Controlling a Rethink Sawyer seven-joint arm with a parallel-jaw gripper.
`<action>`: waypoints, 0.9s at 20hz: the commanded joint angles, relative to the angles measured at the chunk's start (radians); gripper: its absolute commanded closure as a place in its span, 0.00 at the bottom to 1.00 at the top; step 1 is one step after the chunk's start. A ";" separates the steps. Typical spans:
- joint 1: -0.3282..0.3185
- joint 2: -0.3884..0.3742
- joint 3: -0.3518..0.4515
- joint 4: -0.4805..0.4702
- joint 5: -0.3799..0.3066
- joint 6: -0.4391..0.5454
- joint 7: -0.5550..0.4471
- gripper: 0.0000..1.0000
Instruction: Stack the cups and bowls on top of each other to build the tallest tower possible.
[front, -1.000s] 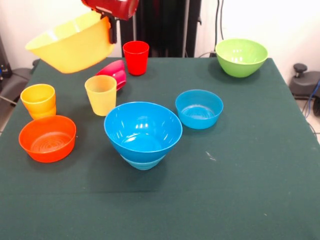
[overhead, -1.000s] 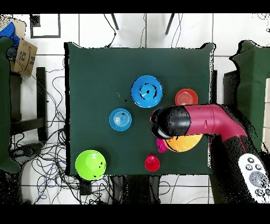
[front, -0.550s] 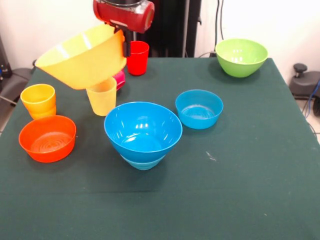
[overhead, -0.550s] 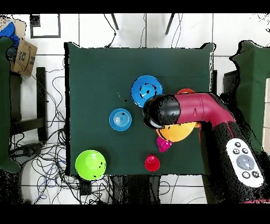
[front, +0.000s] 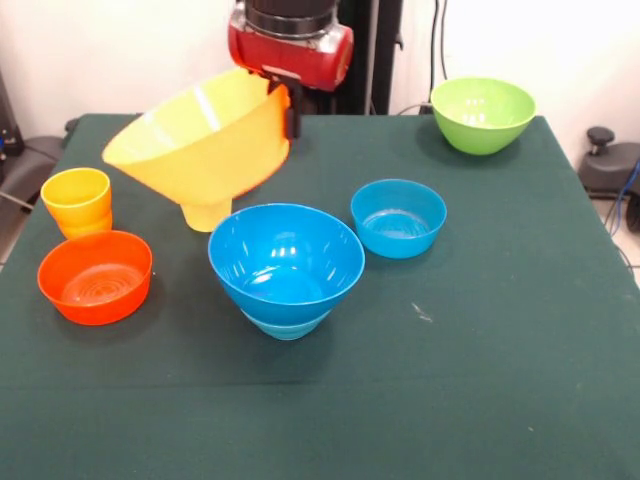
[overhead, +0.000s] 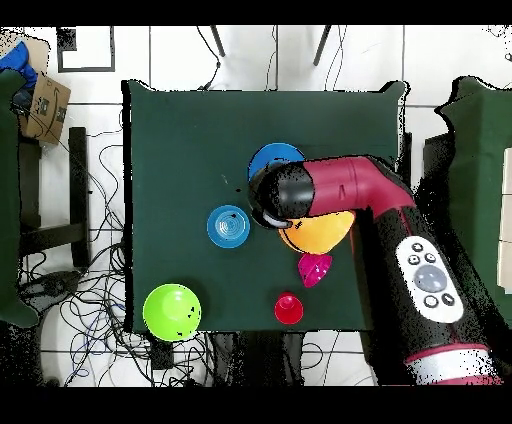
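One bowl is in the air: my gripper (front: 290, 105) is clenched on the rim of the large yellow-orange bowl (front: 205, 145), which hangs tilted with its mouth up and to the left. Over the last second it has swung across from the table's edge toward the middle, and it now sits just behind and beside the large blue bowl (front: 286, 258) — close, but not yet over it. That blue bowl rests on a small light-blue bowl (front: 286, 325), so the tower stands at two pieces. In the front view the carried bowl now hides all but the base of the yellow cup (front: 207, 215), and the red cup and magenta bowl behind it; from overhead the red cup (overhead: 288, 309) and magenta bowl (overhead: 314, 269) show clear of the arm (overhead: 345, 187). I judge the carry nearly finished — next I must level the bowl, centre it over the blue one and lower it. Released while tilted, it could slide off.
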 joint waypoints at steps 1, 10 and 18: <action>0.093 0.078 -0.073 -0.096 -0.008 0.093 0.075 1.00; 0.182 0.148 -0.142 -0.168 -0.003 0.063 0.125 1.00; 0.222 0.193 -0.189 -0.223 -0.014 0.025 0.108 1.00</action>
